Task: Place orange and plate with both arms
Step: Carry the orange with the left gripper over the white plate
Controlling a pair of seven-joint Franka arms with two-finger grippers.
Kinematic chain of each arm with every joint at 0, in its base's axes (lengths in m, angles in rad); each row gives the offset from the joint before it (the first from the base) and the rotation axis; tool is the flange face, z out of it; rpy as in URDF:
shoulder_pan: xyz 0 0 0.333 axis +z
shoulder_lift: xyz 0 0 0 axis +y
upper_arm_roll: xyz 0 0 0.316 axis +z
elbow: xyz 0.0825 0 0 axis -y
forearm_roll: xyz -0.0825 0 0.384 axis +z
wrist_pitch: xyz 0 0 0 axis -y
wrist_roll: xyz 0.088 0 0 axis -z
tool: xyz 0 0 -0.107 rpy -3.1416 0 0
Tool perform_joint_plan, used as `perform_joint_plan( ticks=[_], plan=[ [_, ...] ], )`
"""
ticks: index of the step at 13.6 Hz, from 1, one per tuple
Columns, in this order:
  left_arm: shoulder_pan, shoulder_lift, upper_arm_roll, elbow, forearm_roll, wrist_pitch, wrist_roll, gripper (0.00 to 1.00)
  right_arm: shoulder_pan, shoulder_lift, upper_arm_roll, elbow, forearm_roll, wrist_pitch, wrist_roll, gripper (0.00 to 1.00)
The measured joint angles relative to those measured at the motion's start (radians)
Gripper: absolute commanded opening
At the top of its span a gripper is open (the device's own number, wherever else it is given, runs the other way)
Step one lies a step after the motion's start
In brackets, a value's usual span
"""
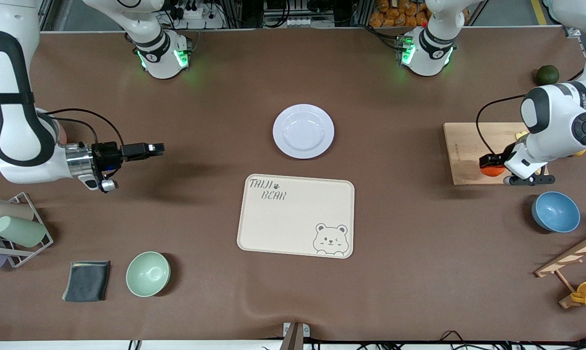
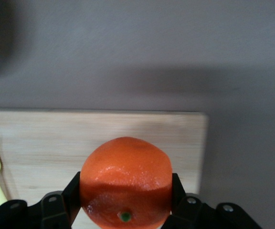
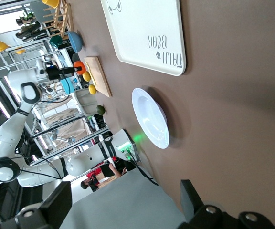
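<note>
We hold small round orange (image 2: 125,183) clamped in left gripper (image 1: 492,167) over wooden board (image 1: 460,153); right gripper (image 1: 149,148) waits, fingers apart. Next we judge: carry fruit toward pale round plate (image 1: 303,131).

1. The orange (image 2: 125,179) has shiny skin with tiny bumps.
2. The cutting board (image 2: 56,143) is pale wood with fine lines.
3. The plate (image 1: 303,131) looks smooth and glossy.
4. The table (image 1: 395,243) has a dull brown cover.
5. The tray (image 1: 296,215) looks smooth and matt.

even overhead light, soft shadows beside the arms; green base leds glow on the table (image 1: 79,73); the orange (image 2: 125,183) looms slightly blurred, glossy.
</note>
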Motion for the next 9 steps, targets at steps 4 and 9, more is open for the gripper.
perform_joint_plan(
  ticks=[4, 9],
  plan=[
    [-0.007, -0.051, -0.206, 0.196, -0.090, -0.259, -0.128, 0.00, 0.001, 0.007, 0.001, -0.037, 0.044, 0.029, -0.080, 1.00],
    [-0.097, -0.003, -0.427, 0.284, -0.093, -0.287, -0.383, 0.00, 0.049, 0.007, 0.012, -0.119, 0.109, 0.135, -0.198, 1.00]
  ],
)
